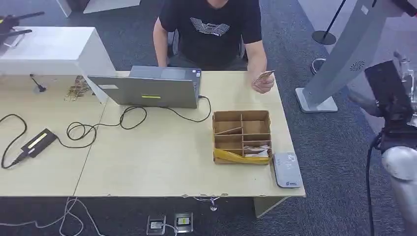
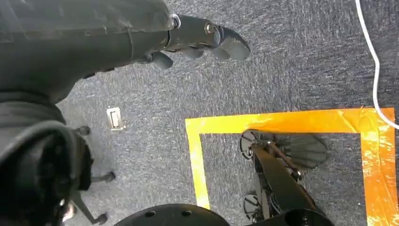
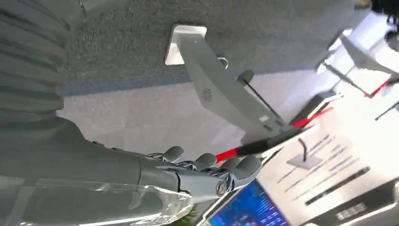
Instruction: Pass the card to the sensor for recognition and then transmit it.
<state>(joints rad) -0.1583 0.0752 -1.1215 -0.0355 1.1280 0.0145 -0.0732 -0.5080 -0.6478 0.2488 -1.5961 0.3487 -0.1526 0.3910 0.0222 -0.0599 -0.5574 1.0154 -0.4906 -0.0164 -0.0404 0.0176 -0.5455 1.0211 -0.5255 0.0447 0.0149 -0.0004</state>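
At two o'clock on the counter (image 1: pixel 162 167), person's hand (image 1: pixel 264 82) holds card (image 1: pixel 264 75); sensor (image 1: pixel 287 169) untouched. My left hand (image 2: pixel 197 40) and right hand (image 3: pixel 207 172) hold nothing, fingers loosely curled. Nothing done yet.

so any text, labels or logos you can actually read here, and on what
No text reads clearly.
Person's black shirt: white chest graphic, not legible.
Grey card reader: small blue mark, too small to read.
White sign panel: printed lines, blurred.
Blue screen: blurred.
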